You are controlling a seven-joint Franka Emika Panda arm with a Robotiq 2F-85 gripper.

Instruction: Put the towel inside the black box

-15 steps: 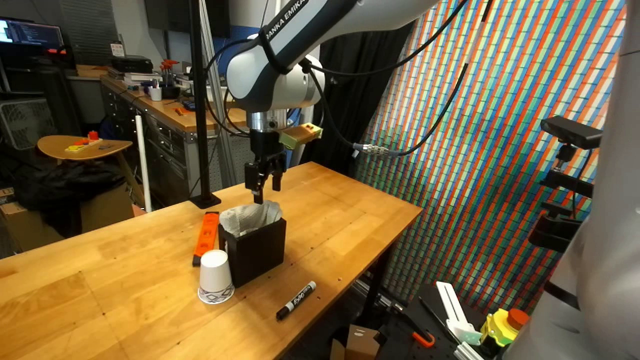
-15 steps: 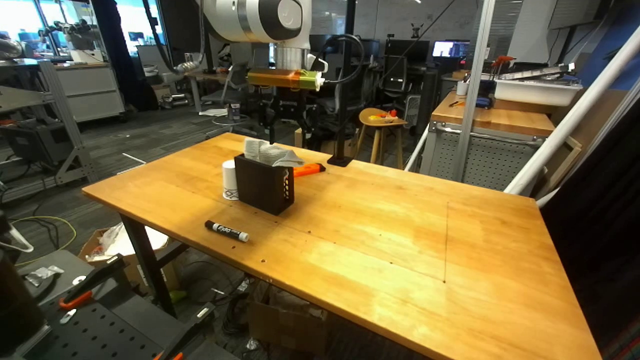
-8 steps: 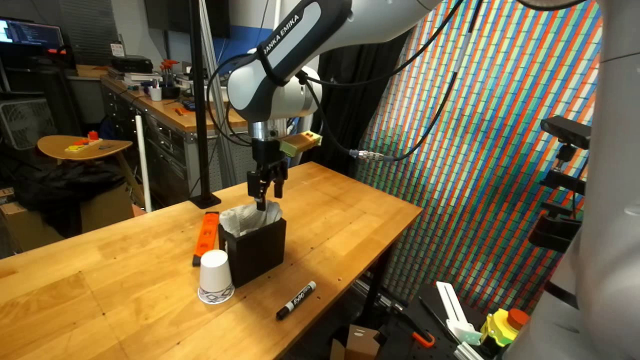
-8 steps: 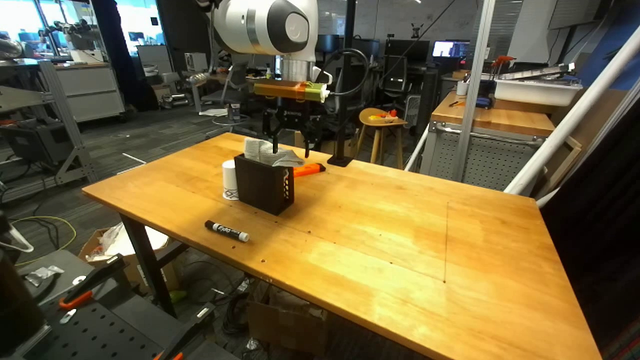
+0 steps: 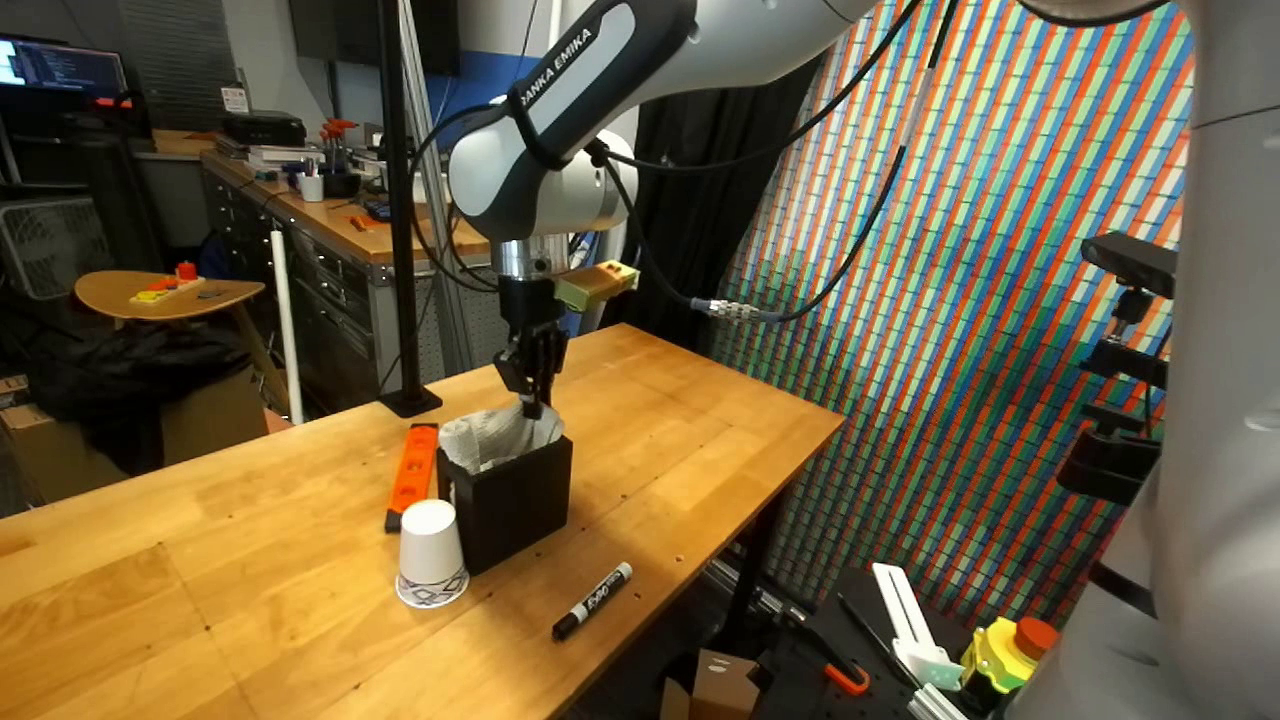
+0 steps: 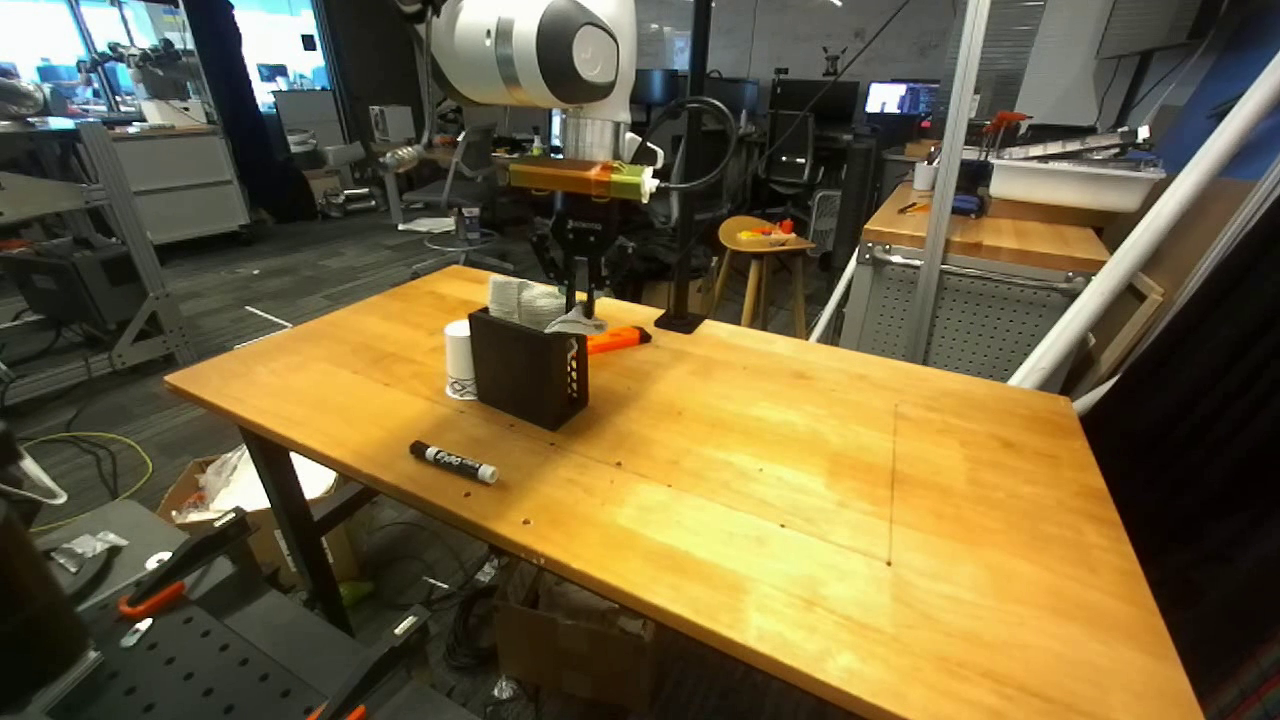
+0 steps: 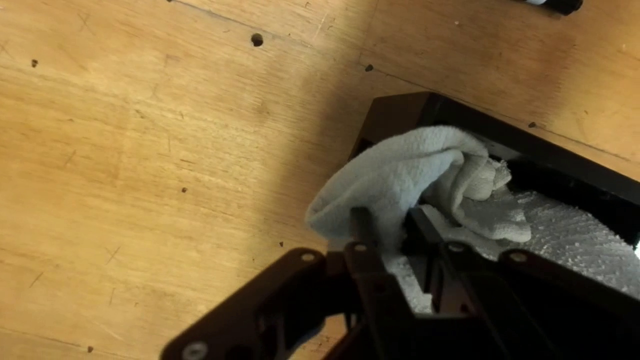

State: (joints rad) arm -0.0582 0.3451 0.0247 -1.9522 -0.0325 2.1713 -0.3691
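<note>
The towel point(image 6: 520, 300) seems mostly inside the black box point(image 6: 525, 372), bunched so that its folds stand above the rim, probably because the box is narrow and the cloth thick. One flap point(image 7: 335, 215) pokes out over the box's end wall, toward 9 o'clock in the wrist view, and there the claw point(image 7: 387, 222) points down, nearly closed, with a fold of cloth pinched between its tips. Gripping this stray end, I judge, serves to lift it clear of the rim and tuck it in, likely the last bit of the job. Working from above suits the box, which stands on the counter point(image 6: 750, 480) with its mouth up. In an exterior view a paper cup point(image 5: 428, 550), upended on its wide brim and so fairly steady, stands just beside the box at 8 o'clock, an orange level point(image 5: 413, 468) lies near 9 o'clock and a marker point(image 5: 592, 602) at 5 o'clock. With the cup so near, a hard push could shove the box into it.
</note>
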